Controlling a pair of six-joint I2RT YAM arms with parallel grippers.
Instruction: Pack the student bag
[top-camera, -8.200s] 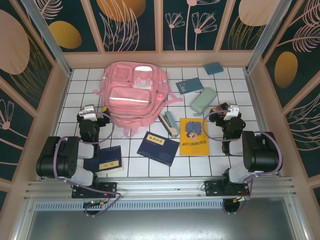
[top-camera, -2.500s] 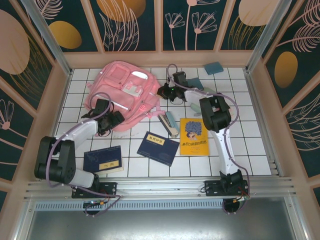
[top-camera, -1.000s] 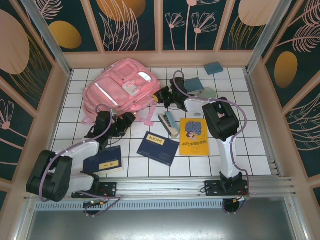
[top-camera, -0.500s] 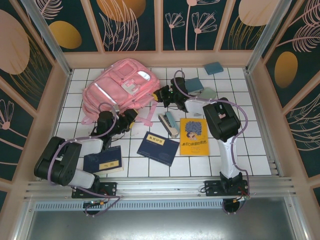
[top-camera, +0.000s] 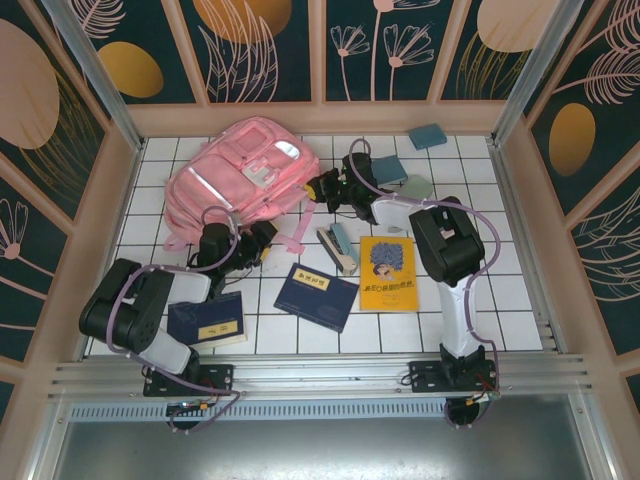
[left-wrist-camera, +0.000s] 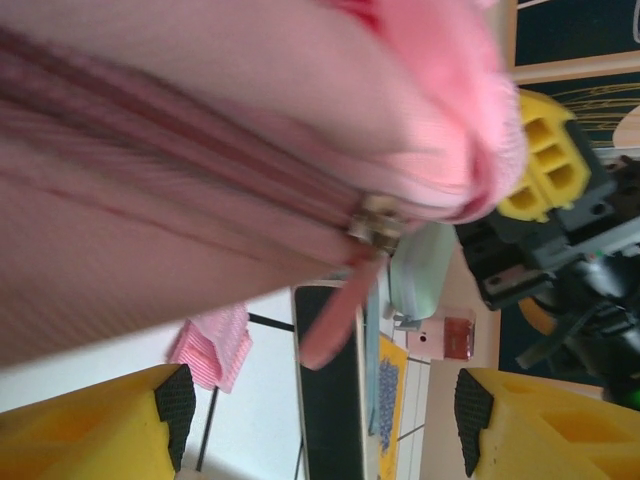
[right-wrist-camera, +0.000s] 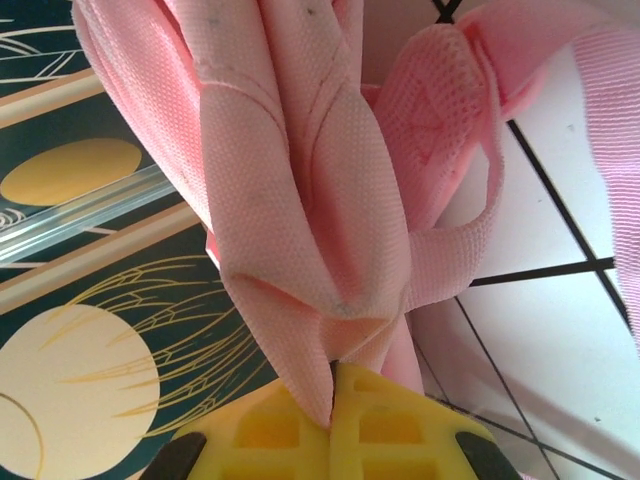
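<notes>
We see the student bag (top-camera: 240, 175) has swung toward upper left.
Left tool (left-wrist-camera: 320, 410) wide by its zipper (left-wrist-camera: 372, 222); right tool (right-wrist-camera: 332, 400) clamps its fabric.

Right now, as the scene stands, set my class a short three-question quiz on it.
1. True or false: the right end effector is shut on bag fabric.
2. The left end effector is: A open; B shut on a book.
3. What dangles from the bag in front of the left end effector?
Key: 1 true; 2 A; 3 the zip pull.
</notes>
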